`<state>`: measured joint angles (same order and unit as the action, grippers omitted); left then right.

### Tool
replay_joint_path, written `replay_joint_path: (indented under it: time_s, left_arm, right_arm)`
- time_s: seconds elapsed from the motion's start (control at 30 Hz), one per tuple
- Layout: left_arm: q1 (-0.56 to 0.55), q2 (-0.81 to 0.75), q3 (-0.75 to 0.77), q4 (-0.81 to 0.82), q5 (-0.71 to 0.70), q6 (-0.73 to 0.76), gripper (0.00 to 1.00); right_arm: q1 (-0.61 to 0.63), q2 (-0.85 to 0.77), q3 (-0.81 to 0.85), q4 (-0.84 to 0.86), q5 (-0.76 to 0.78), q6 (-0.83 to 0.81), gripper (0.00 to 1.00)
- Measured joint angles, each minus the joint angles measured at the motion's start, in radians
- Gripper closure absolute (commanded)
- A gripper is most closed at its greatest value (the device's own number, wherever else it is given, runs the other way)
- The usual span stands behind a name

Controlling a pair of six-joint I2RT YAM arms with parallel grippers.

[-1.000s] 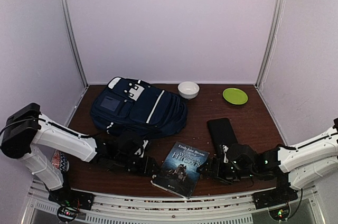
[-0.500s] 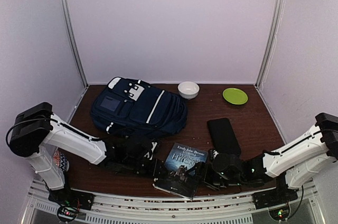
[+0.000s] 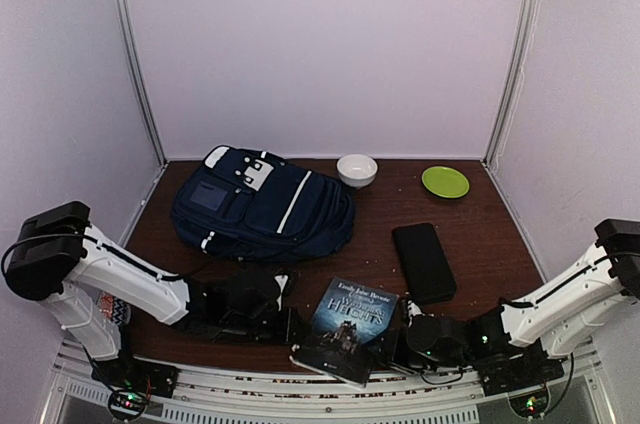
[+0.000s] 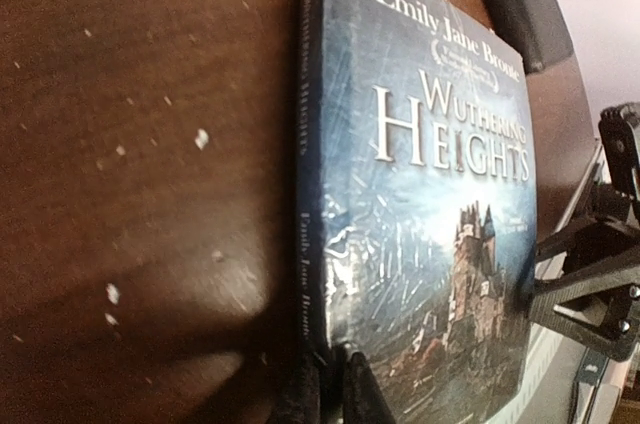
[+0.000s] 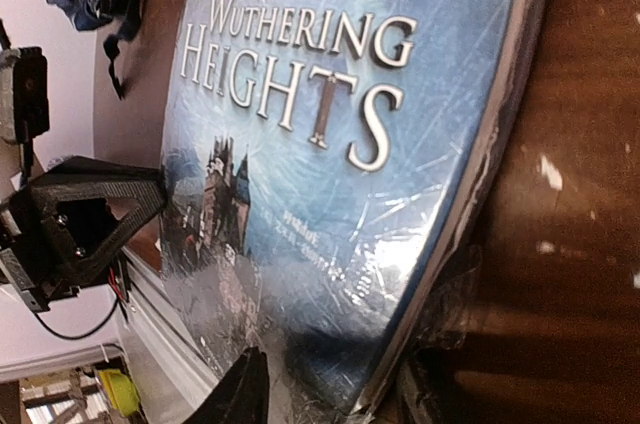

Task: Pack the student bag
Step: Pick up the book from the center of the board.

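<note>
The student bag (image 3: 262, 204), navy with white trim, lies at the back left of the table. A blue paperback, "Wuthering Heights" (image 3: 350, 329), lies near the front edge between both arms. My left gripper (image 3: 293, 329) is at the book's left near corner. In the left wrist view it (image 4: 333, 369) is shut on the book (image 4: 420, 194) at the spine's end. My right gripper (image 3: 398, 342) is at the book's right near corner. In the right wrist view it (image 5: 340, 364) stands open, one finger (image 5: 240, 389) over the cover (image 5: 320, 124) and the other below the page edge.
A black flat case (image 3: 423, 261) lies right of centre behind the book. A white bowl (image 3: 357, 170) and a green plate (image 3: 445, 181) stand at the back. A patterned object (image 3: 112, 306) sits at the left front. The table's metal front rail (image 3: 320, 384) runs just under the book.
Both grippers have come in low to the book's near corners. The left jaws have closed on the spine end and the right jaws have narrowed around the page edge. The book shifted slightly.
</note>
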<state>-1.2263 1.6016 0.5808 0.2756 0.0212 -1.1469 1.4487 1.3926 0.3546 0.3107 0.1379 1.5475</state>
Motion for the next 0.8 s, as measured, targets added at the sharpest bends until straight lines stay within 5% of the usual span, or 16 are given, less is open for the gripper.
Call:
replay_joint_path:
  time_s: [0.17, 0.43, 0.8]
  left_arm:
    - [-0.089, -0.009, 0.002, -0.023, -0.019, -0.014, 0.95]
    - [-0.138, -0.009, 0.019, -0.055, -0.034, -0.03, 0.96]
    - [-0.162, 0.002, 0.019, -0.045, -0.073, -0.064, 0.96]
  right_arm:
    - [0.055, -0.066, 0.024, -0.164, -0.055, -0.014, 0.57]
    - [0.092, -0.095, 0.04, -0.217, -0.045, 0.002, 0.3]
    - [0.176, -0.091, -0.007, -0.132, 0.109, 0.116, 0.3]
